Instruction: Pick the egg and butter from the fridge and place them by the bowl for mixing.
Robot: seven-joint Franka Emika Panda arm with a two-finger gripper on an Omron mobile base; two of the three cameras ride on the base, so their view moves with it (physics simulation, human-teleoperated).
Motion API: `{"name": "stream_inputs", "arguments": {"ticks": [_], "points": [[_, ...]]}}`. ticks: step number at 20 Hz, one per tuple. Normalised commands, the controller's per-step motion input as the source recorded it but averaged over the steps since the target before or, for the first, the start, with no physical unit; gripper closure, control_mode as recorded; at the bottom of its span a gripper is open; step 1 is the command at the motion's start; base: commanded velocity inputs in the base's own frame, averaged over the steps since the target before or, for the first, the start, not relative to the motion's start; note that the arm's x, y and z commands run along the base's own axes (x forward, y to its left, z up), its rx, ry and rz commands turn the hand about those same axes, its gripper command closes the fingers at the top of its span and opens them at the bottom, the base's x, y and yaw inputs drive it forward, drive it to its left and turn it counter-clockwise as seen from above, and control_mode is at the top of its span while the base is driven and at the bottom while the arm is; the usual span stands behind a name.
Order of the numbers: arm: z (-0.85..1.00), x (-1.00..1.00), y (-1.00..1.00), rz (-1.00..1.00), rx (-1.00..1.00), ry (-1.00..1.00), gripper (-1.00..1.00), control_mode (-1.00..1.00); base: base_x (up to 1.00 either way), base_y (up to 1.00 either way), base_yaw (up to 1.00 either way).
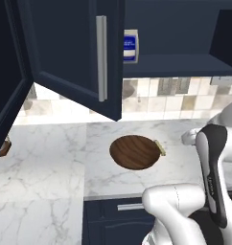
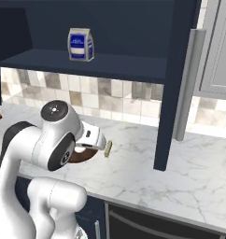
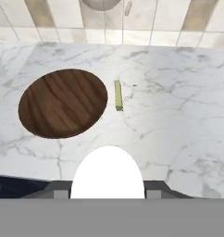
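The white egg (image 3: 108,172) sits between my gripper's (image 3: 108,192) dark fingertips at the bottom of the hand view, and the gripper is shut on it above the marble counter's front edge. The dark brown wooden bowl (image 3: 63,102) (image 1: 134,151) rests on the counter ahead and to the left of the egg. The butter (image 3: 118,95) (image 1: 160,147) (image 2: 108,148), a thin pale yellow-green stick, lies just beside the bowl's right rim. In the right base view my arm covers most of the bowl (image 2: 85,157). The fridge is out of view.
A navy upper cabinet door (image 1: 75,52) with a long grey handle hangs open above the counter, left of the bowl. Another open door (image 2: 178,79) stands to my right. A blue and white bag (image 2: 81,44) sits on the cabinet shelf. Tiled wall (image 3: 146,18) backs the counter.
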Motion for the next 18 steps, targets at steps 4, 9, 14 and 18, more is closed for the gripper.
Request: {"name": "stream_inputs", "arguments": {"ticks": [4, 9, 14, 18], "points": [[-0.58, 0.40, 0.08, 0.00, 0.07, 0.00, 1.00, -1.00, 0.00, 0.00, 0.00], [-0.43, 0.38, -0.04, 0.00, 0.03, 0.00, 1.00, -1.00, 0.00, 0.00, 0.00], [-0.34, 0.47, -0.12, 0.00, 0.00, 0.15, 1.00, -1.00, 0.00, 0.00, 0.00], [-0.35, 0.42, -0.15, 0.00, 0.00, 0.08, 1.00, -1.00, 0.00, 0.00, 0.00]]}}
